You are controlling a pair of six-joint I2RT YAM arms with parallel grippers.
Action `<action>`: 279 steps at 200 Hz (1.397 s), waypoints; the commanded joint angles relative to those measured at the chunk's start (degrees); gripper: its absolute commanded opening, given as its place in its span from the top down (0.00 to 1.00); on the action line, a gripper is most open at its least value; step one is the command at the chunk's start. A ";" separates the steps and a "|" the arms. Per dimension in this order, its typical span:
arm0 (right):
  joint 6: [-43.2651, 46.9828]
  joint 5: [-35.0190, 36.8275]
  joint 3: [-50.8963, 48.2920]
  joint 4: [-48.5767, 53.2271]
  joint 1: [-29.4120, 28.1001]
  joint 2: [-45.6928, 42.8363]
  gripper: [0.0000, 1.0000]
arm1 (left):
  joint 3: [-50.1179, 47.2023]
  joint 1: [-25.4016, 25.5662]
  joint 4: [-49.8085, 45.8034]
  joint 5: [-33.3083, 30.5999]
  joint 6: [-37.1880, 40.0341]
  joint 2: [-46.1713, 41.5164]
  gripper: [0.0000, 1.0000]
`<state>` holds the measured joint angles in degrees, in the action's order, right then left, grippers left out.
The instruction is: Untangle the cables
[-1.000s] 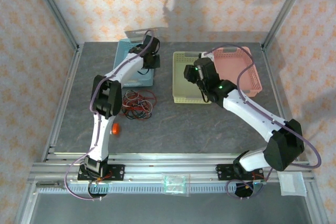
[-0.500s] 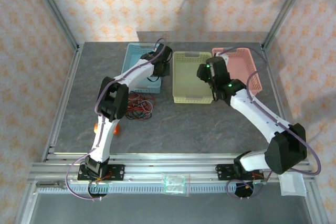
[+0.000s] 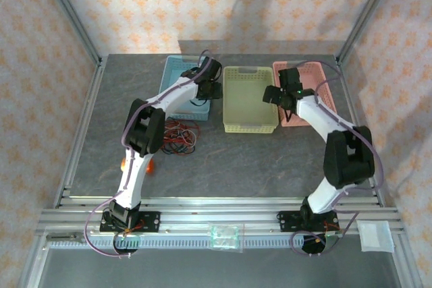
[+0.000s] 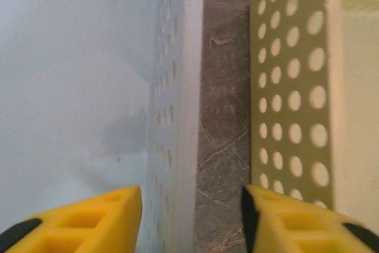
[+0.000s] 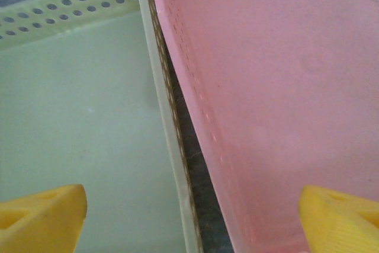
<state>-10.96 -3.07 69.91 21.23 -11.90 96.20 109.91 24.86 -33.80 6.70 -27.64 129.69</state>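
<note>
The cables point(image 3: 177, 136), a tangle of thin red and black loops, lie on the grey table beside my left arm's forearm. My left gripper point(image 3: 210, 91) hangs over the right wall of the blue basket point(image 3: 177, 77). In the left wrist view the left gripper point(image 4: 192, 220) is open, one yellow finger over the blue basket point(image 4: 77, 87) and one by the yellow basket point(image 4: 296, 87). My right gripper point(image 3: 275, 94) sits between the yellow basket point(image 3: 250, 106) and the pink basket point(image 3: 317, 79). In the right wrist view the right gripper point(image 5: 192, 223) is wide open and holds nothing.
A strip of bare table point(image 4: 225, 117) separates the blue and yellow baskets. The yellow basket point(image 5: 77, 117) and pink basket point(image 5: 278, 87) stand almost wall to wall. An orange object point(image 3: 150, 164) lies partly behind my left arm. Metal frame posts edge the table.
My right gripper swung right, from over the yellow basket to the gap at the pink basket. My left gripper moved right along with the blue basket. The pink basket straightened.
</note>
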 commanded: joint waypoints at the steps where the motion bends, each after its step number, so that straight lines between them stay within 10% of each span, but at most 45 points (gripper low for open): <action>1: 5.03 -0.99 4.61 2.05 0.66 4.11 0.08 | -3.05 -2.04 2.97 2.81 -0.40 -5.20 0.40; 68: 7.96 -1.83 13.28 5.42 0.65 13.81 0.27 | -13.45 -6.59 13.36 14.12 -0.31 -11.39 0.37; 133: 8.84 -5.53 19.30 4.34 0.66 19.60 0.68 | -13.66 -7.99 16.07 20.33 1.46 -9.48 0.41; 279: 6.97 -10.15 48.86 10.03 -0.23 39.37 0.88 | 2.11 -8.29 18.06 27.16 -1.58 3.25 0.49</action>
<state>-3.57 -12.43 113.84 29.54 -11.57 132.35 107.37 16.86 -17.04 31.73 -28.14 130.32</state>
